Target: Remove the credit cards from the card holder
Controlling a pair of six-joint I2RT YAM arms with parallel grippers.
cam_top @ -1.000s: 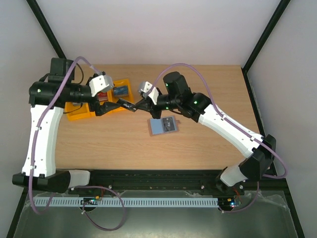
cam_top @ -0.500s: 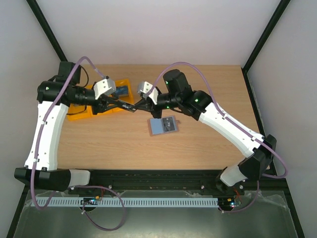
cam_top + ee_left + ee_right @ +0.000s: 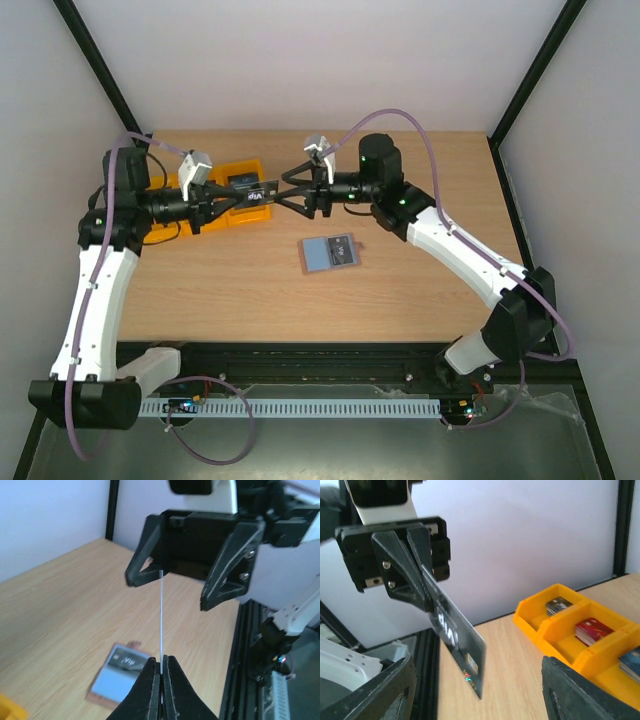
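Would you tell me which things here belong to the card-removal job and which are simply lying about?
Job: credit card in the shut left gripper; open right gripper; card holder, one card inside; sorted cards.
Lying about: yellow tray holding them; black rail.

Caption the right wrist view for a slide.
Left gripper holds a dark credit card inside the open right gripper, yellow tray beyond.

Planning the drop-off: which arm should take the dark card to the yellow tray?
Left. Its gripper is shut on the card and sits near the tray; the right gripper stands open, gripping nothing.
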